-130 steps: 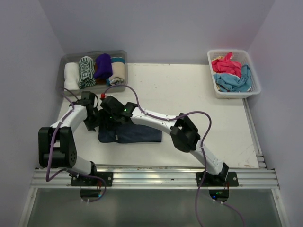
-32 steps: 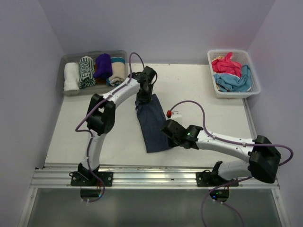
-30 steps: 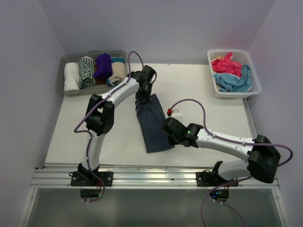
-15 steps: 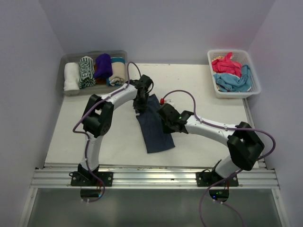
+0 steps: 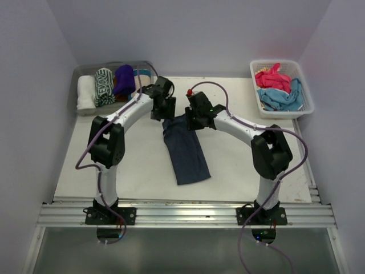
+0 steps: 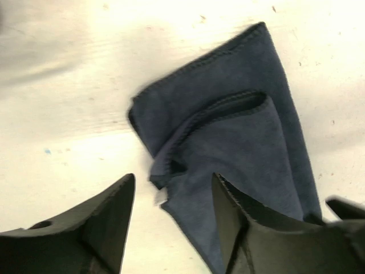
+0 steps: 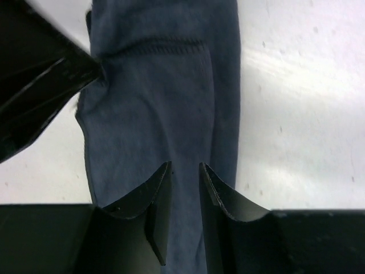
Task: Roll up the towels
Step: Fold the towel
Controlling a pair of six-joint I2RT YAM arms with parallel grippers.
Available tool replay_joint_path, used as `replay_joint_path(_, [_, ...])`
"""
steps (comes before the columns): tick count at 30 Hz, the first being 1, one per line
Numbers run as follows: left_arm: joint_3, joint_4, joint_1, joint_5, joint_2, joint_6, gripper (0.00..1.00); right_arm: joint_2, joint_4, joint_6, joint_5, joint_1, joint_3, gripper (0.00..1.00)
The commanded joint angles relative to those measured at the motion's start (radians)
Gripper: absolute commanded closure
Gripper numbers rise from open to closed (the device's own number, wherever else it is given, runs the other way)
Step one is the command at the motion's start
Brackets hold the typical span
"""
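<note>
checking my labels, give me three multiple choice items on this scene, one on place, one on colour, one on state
1. The navy towel lies: A on the table; B on the floor; C lifted in the air.
2. The basket holds towels that are: A white and green; B pink and blue; C all purple.
3. The left gripper is: A shut on the towel; B open; C out of view.
Key: A, it lies flat on the tabletop; B, pink and blue cloth fills it; B, its jaws stand apart.
</note>
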Motion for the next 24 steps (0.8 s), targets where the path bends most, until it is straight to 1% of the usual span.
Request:
replay_joint_path(1, [-0.109, 0.073, 0.064, 0.087, -0.120, 0.001, 0.36, 0.078, 0.017, -0.071, -0.114, -0.028, 0.109, 0.69])
replay_joint_path(2, [-0.138, 0.093, 0.077, 0.106, -0.132, 0.001, 0.33, 0.122, 0.014, -0.077, -0.122, -0.032, 0.129, 0.68])
replay_joint_path(3, [-0.189, 0.107, 0.081, 0.135, -0.148, 0.006, 0.26, 0.141, 0.007, -0.084, -0.128, -0.036, 0.151, 0.67])
replay_joint_path(4, [-0.207, 0.127, 0.083, 0.149, -0.154, 0.006, 0.25, 0.162, -0.007, -0.096, -0.134, -0.036, 0.192, 0.67])
replay_joint_path(6, [-0.271, 0.161, 0.084, 0.199, -0.172, 0.006, 0.26, 0.199, -0.009, -0.103, -0.143, -0.037, 0.215, 0.67])
replay_joint_path(8, [-0.327, 0.231, 0.086, 0.248, -0.194, 0.000, 0.29, 0.223, -0.013, -0.111, -0.140, -0.039, 0.241, 0.66])
replay_joint_path(12, [-0.355, 0.284, 0.087, 0.288, -0.189, -0.002, 0.36, 0.243, -0.010, -0.114, -0.125, -0.042, 0.263, 0.66])
replay_joint_path(16, [-0.355, 0.299, 0.087, 0.288, -0.174, 0.007, 0.38, 0.257, -0.016, -0.114, -0.103, -0.052, 0.277, 0.66])
replay_joint_path(20, [-0.338, 0.278, 0.087, 0.241, -0.128, 0.013, 0.43, 0.268, -0.009, -0.108, -0.097, -0.065, 0.286, 0.66])
replay_joint_path(22, [-0.336, 0.279, 0.087, 0.235, -0.119, 0.016, 0.45, 0.292, -0.018, -0.108, -0.094, -0.069, 0.307, 0.65])
replay_joint_path(24, [-0.333, 0.281, 0.087, 0.228, -0.107, 0.018, 0.46, 0.311, -0.033, -0.116, -0.097, -0.072, 0.336, 0.62])
